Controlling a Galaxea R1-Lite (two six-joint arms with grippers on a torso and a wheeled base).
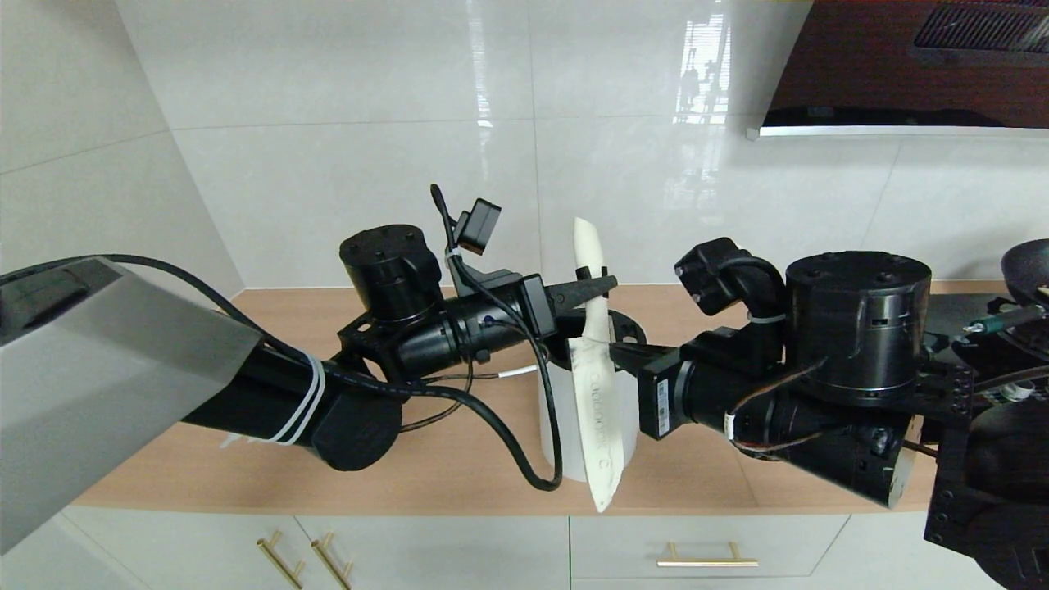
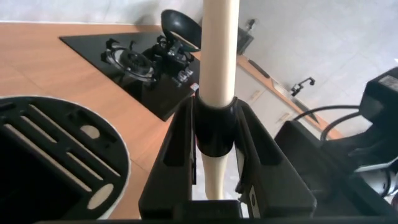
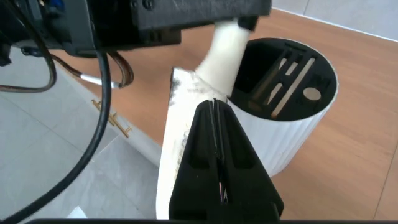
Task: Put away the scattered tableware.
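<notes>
**Knife held by both grippers over the holder**

White ceramic knife [image 1: 598, 410] stands near-upright, tip down, in front of the white ribbed cylindrical holder [image 1: 629, 418]; left gripper [image 1: 592, 288] is clamped on its cream handle above the holder; right gripper [image 1: 615, 348] is pinched narrow on the blade, level with the holder's rim; right wrist view gives the holder's black slotted top, slots bare; left wrist view adds a black gas hob [image 2: 124, 68] with a black pan [image 2: 180, 28] beyond the holder; holder sits on a light wood countertop [image 1: 459, 459], white tiled wall [image 1: 328, 123] behind it; faint print on the blade, unreadable.
</notes>
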